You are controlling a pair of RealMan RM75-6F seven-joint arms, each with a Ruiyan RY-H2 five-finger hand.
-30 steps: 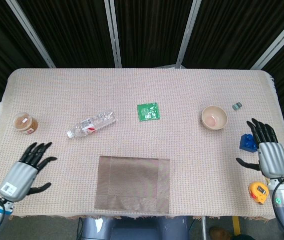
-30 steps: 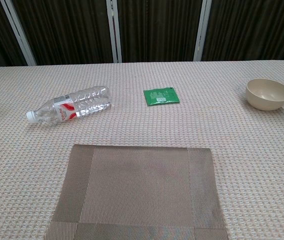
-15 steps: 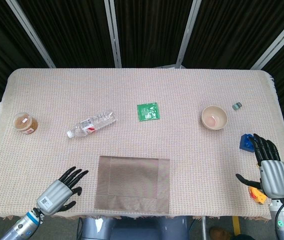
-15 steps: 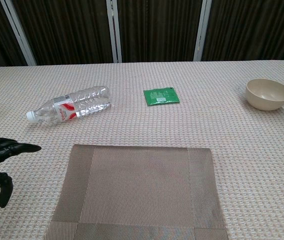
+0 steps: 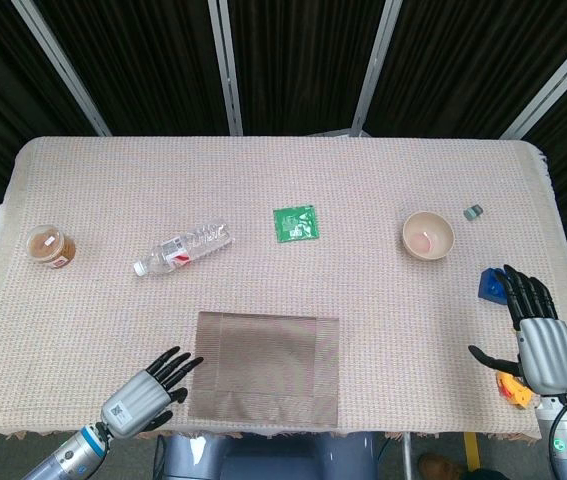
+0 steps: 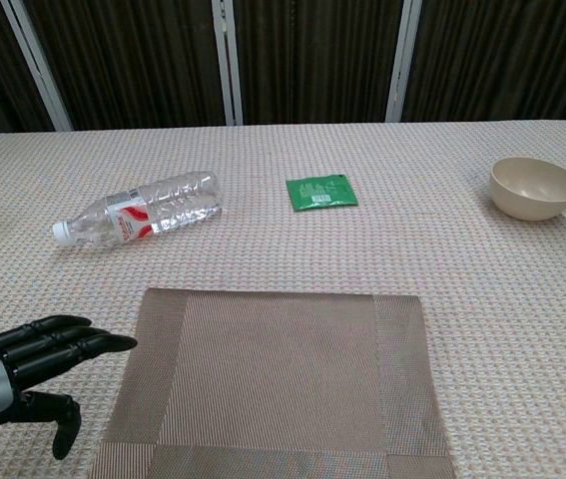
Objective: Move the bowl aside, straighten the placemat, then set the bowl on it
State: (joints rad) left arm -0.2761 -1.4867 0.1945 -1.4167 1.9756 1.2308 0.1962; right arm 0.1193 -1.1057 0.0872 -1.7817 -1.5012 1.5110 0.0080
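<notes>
The beige bowl [image 5: 428, 236] [image 6: 534, 188] stands on the table's right side, well away from the brown placemat [image 5: 266, 367] [image 6: 278, 383], which lies flat at the front middle. My left hand [image 5: 147, 397] [image 6: 25, 361] hovers open just left of the placemat's front left corner, fingertips pointing toward it but apart from it. My right hand [image 5: 538, 332] is open with spread fingers near the table's right edge, below and right of the bowl, holding nothing.
A plastic bottle [image 5: 181, 248] [image 6: 139, 216] lies on its side left of centre. A green packet [image 5: 294, 223] [image 6: 320, 192] lies at the middle. A jar [image 5: 50, 246] stands far left. A blue block [image 5: 491, 285], an orange tape measure [image 5: 513, 386] and a small grey cap [image 5: 473, 212] sit around the right hand.
My left hand has moved from the far left toward the placemat's front left corner. My right hand has drawn back slightly toward the front edge. The bowl and placemat have not moved.
</notes>
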